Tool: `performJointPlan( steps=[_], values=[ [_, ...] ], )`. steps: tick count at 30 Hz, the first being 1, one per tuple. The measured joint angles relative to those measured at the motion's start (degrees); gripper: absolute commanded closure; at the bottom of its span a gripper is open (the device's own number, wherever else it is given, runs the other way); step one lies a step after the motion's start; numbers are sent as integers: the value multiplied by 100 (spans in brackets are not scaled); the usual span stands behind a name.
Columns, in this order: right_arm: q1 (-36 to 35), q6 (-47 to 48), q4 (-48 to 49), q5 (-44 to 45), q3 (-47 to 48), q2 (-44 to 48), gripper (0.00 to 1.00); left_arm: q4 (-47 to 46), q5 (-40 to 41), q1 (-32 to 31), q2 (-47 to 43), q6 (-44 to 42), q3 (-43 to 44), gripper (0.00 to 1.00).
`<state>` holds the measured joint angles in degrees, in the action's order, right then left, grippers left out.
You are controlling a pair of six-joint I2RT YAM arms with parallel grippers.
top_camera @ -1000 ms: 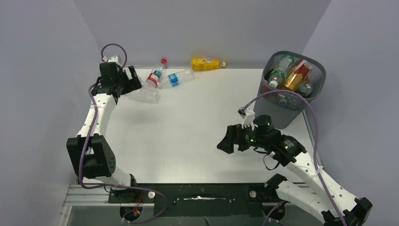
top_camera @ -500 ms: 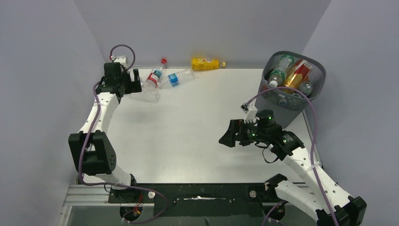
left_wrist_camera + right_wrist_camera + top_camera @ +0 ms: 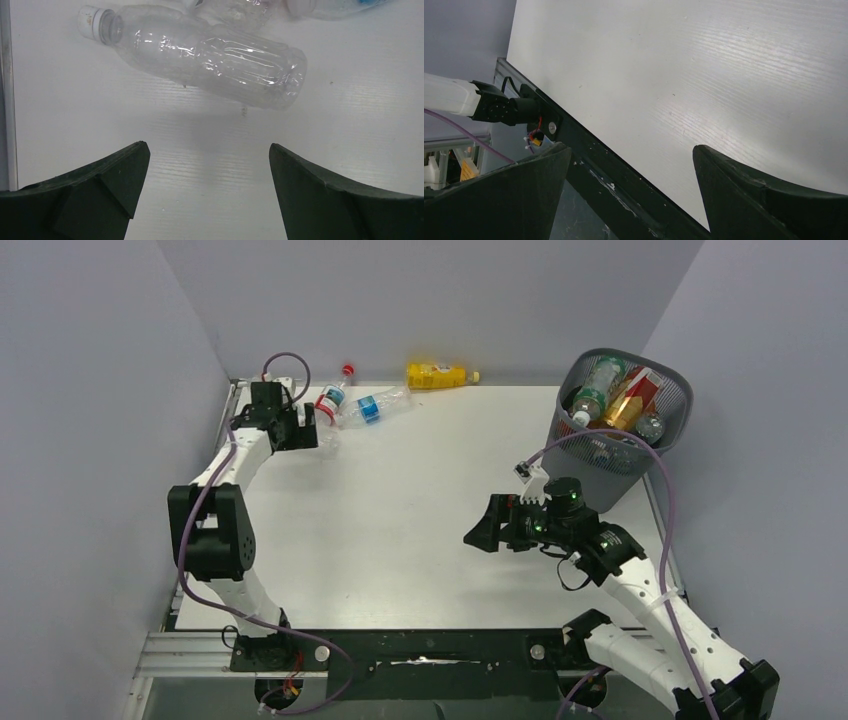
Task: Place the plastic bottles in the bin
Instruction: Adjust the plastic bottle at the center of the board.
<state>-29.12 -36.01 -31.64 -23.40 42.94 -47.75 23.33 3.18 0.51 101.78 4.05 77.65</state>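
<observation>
My left gripper is open and empty at the far left of the table. A clear unlabelled bottle with a white cap lies just ahead of its fingertips, largely hidden under the gripper in the top view. Beside it lie a red-labelled bottle with a red cap and a blue-labelled clear bottle. A yellow bottle lies at the back wall. The dark mesh bin at the far right holds several bottles. My right gripper is open and empty, hovering over the middle right.
The side walls close in at left and right. The black frame rail runs along the near table edge, and the left arm's base shows past it. A purple cable drapes in front of the bin.
My left gripper has come down towards the table, just short of the clear bottle. The right arm has barely moved.
</observation>
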Motion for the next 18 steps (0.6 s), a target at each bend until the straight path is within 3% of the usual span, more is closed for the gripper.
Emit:
performJointPlan(
  steps=[11, 18],
  values=[
    [-66, -103, 249, 129, -70, -236, 1, 238, 280, -79, 4, 511, 691, 6],
    [-66, -4, 293, 122, -81, -361, 2, 734, 356, 94, 133, 1333, 1180, 6]
  ],
)
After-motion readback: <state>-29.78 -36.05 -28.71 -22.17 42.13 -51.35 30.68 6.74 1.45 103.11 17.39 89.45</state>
